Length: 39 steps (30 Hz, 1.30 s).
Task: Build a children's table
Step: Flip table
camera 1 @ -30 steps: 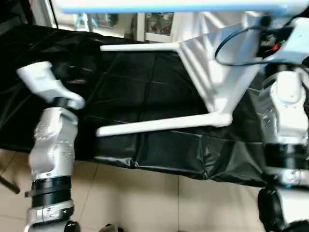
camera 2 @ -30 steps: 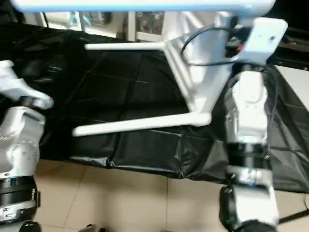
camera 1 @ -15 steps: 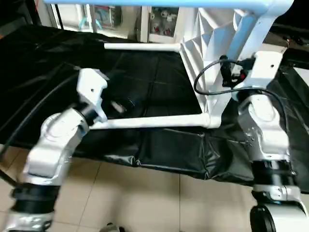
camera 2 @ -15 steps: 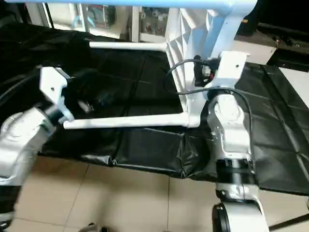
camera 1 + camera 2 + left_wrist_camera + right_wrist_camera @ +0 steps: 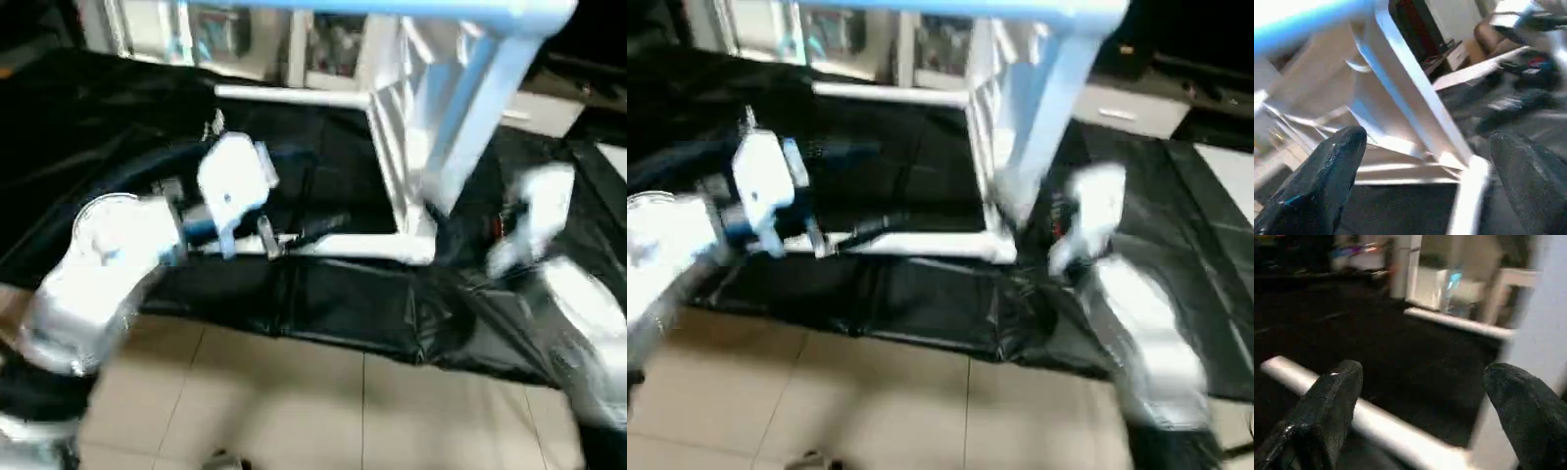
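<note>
The white children's table lies on its side on a black sheet, its ribbed tabletop (image 5: pixel 390 127) standing on edge. The near leg (image 5: pixel 367 247) and far leg (image 5: pixel 294 96) lie along the sheet. Two more legs (image 5: pixel 470 117) stick out higher up toward me. My left gripper (image 5: pixel 1427 142) is open, reaching over the near leg and facing the tabletop's underside. My right gripper (image 5: pixel 1422 372) is open too, with the near leg (image 5: pixel 1386 428) crossing between its fingers (image 5: pixel 1327 406) at some distance. The right forearm (image 5: pixel 549 255) is blurred at the right.
The black sheet (image 5: pixel 323 299) covers a low platform and ends at a beige tiled floor (image 5: pixel 294 392) in front of me. Shelves and glass panels (image 5: pixel 225 34) stand behind it. A white board (image 5: pixel 612 162) lies at the far right.
My left arm has swung in from the left to the near leg. My right arm has dropped away from the tabletop's edge toward the lower right. The table has shifted a little.
</note>
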### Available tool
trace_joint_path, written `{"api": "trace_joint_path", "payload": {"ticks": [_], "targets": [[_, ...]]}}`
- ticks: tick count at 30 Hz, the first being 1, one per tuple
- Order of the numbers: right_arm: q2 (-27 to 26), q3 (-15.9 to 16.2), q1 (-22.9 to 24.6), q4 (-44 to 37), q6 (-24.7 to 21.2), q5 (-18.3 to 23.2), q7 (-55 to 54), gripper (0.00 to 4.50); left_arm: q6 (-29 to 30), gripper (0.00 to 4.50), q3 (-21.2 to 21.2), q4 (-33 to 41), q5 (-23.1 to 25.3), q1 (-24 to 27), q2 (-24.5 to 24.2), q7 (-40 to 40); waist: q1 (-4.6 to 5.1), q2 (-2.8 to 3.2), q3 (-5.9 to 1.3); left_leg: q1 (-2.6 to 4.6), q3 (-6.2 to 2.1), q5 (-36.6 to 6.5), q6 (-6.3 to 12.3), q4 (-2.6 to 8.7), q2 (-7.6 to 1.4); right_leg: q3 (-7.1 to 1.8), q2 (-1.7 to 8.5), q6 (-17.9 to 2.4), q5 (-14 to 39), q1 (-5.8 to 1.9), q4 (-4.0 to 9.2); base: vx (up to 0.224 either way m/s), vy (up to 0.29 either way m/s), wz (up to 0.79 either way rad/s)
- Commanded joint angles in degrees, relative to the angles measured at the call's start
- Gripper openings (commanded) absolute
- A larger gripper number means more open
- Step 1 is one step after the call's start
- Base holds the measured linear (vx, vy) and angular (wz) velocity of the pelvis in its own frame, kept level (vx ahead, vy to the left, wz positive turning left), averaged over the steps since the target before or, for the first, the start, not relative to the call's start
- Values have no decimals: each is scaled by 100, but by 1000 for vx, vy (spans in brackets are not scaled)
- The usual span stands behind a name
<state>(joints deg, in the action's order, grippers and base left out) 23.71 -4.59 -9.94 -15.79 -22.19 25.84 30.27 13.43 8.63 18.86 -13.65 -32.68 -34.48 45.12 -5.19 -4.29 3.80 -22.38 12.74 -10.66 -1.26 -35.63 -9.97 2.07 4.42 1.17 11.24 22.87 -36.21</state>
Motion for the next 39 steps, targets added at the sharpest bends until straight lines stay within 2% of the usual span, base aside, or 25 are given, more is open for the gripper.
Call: {"api": "trace_joint_path", "payload": {"ticks": [1,2,3,4,6,7,8,9,10,12,13,17,19,20,22,23,26,29,32,33,34,35,36,37,39], "targets": [[279,75,221,-439,-191,319,439,425,-461,450,-16,-256,616,-260,-216,-120,-1,131,-350,225,-279,-1620,-580,559,-362,-232,392,-649,1491,-129,438,0,0,0],[422,176,448,-661,-390,535,667,425,-831,450,-130,-598,1111,-524,-369,-482,-1,97,-348,253,-281,-1821,-601,550,-361,-238,388,-572,1681,-109,478,0,0,0],[478,222,558,-752,-553,656,743,425,-927,450,-198,-719,1253,-644,-415,-654,2,86,-329,247,-281,-1916,-569,558,-352,-248,367,-512,1795,-106,515,0,0,0],[493,236,589,-776,-603,690,763,425,-949,450,-218,-751,1288,-677,-425,-703,4,83,-344,244,-314,-1955,-572,554,-353,-245,408,-490,1899,-120,501,0,0,0],[298,496,593,-432,-914,214,248,425,-1252,450,-348,-906,1427,-990,-454,-894,1,23,-353,219,-345,-1825,-640,567,-355,-217,436,-590,1978,-113,495,0,0,0],[68,580,524,-77,-925,-124,-118,425,-1442,450,-375,-1002,1492,-1182,-448,-937,3,41,-356,211,-351,-1772,-670,570,-357,-216,441,-633,1915,-102,485,0,0,0],[37,587,512,-27,-917,-166,-162,425,-1456,450,-376,-1016,1492,-1207,-444,-931,14,33,-353,211,-353,-1826,-757,582,-349,-199,444,-697,1935,-76,478,0,0,0],[-167,615,436,224,-873,-322,-409,425,-1641,450,-355,-1120,1615,-1356,-483,-941,13,27,-364,209,-362,-1865,-798,579,-352,-194,452,-716,1907,-86,465,0,0,0],[-260,626,405,312,-871,-353,-522,425,-1787,450,-337,-1190,1728,-1429,-521,-952,12,40,-360,251,-352,-2033,-838,574,-347,-202,442,-725,1916,-43,487,0,0,0],[-393,665,343,431,-915,-498,-829,425,-2031,450,-370,-1347,1777,-1623,-544,-936,-4,27,-364,257,-356,-2089,-850,571,-346,-213,453,-687,1909,-52,481,0,0,0],[-397,666,342,433,-918,-499,-838,425,-2045,450,-371,-1355,1777,-1631,-544,-934,-20,104,-360,268,-355,-2087,-862,572,-343,-223,451,-687,1842,-36,481,0,0,0],[-487,632,287,344,-1174,-296,-1004,425,-2456,450,-204,-2099,2169,-1929,-631,-1107,-9,85,-388,249,-340,-1881,-878,570,-331,-206,405,-742,1232,-80,411,0,0,0],[-688,525,281,221,-1397,65,-853,425,-2758,450,-94,-2550,2465,-2072,-691,-1244,-7,93,-399,244,-350,-1873,-864,563,-336,-211,430,-752,1170,-89,392,0,0,0],[-704,566,342,53,-1578,390,-501,425,-2894,450,-30,-2885,2628,-2182,-707,-1274,-7,103,-403,233,-358,-1872,-803,563,-331,-212,428,-762,1126,-111,401,0,0,0],[-486,816,543,-290,-1319,610,234,425,-3166,450,27,-3389,2776,-2400,-692,-1343,-32,163,-410,260,-360,-1876,-794,561,-359,-201,430,-775,909,-110,384,0,0,0],[-451,844,587,-342,-1265,662,352,425,-3241,450,49,-3505,2836,-2455,-695,-1388,-36,139,-407,252,-353,-1871,-764,560,-356,-200,422,-764,850,-116,393,0,0,0],[-408,890,657,-363,-1030,652,501,425,-3523,450,200,-4087,3143,-2716,-689,-1597,-49,155,-402,245,-352,-1731,-769,565,-362,-200,444,-869,698,-110,372,0,0,0],[-481,867,685,-370,-873,713,573,425,-3691,450,292,-4364,3361,-2838,-705,-1762,-55,125,-385,246,-360,-1921,-774,566,-371,-210,476,-918,1070,-105,406,0,0,0],[-661,788,768,-494,-703,865,694,425,-3985,450,412,-4686,3642,-2991,-760,-1985,-67,151,-373,270,-376,-2182,-792,574,-381,-216,494,-865,1389,-72,451,0,0,0],[-756,736,821,-544,-583,977,828,425,-4158,450,431,-4879,3732,-3086,-765,-2046,-71,182,-375,271,-395,-2367,-780,581,-379,-214,486,-834,1440,-62,467,0,0,0],[-756,736,821,-544,-583,977,828,425,-4158,450,431,-4879,3732,-3086,-765,-2046,-67,172,-375,265,-411,-2394,-787,582,-384,-212,492,-830,1445,-73,454,0,0,0],[-886,660,931,-599,-396,1089,896,425,-4354,450,403,-5132,3760,-3237,-752,-2092,-76,212,-367,267,-411,-2412,-795,598,-384,-210,488,-830,1434,-59,475,0,0,0],[-907,648,969,-605,-342,1104,889,432,-4397,433,387,-5208,3740,-3285,-740,-2088,-80,209,-380,276,-415,-2396,-814,593,-389,-209,490,-876,1314,-62,443,0,0,0],[-936,639,1016,-608,-274,1104,874,435,-4422,416,337,-5212,3721,-3310,-716,-2173,-99,261,-372,279,-416,-2390,-843,605,-395,-205,482,-910,1225,-63,436,0,0,0],[-961,619,1065,-592,-178,1088,871,435,-4390,412,261,-5174,3653,-3314,-663,-2246,-103,256,-370,269,-411,-2382,-856,604,-394,-203,482,-969,1141,-71,412,0,0,0]]}}
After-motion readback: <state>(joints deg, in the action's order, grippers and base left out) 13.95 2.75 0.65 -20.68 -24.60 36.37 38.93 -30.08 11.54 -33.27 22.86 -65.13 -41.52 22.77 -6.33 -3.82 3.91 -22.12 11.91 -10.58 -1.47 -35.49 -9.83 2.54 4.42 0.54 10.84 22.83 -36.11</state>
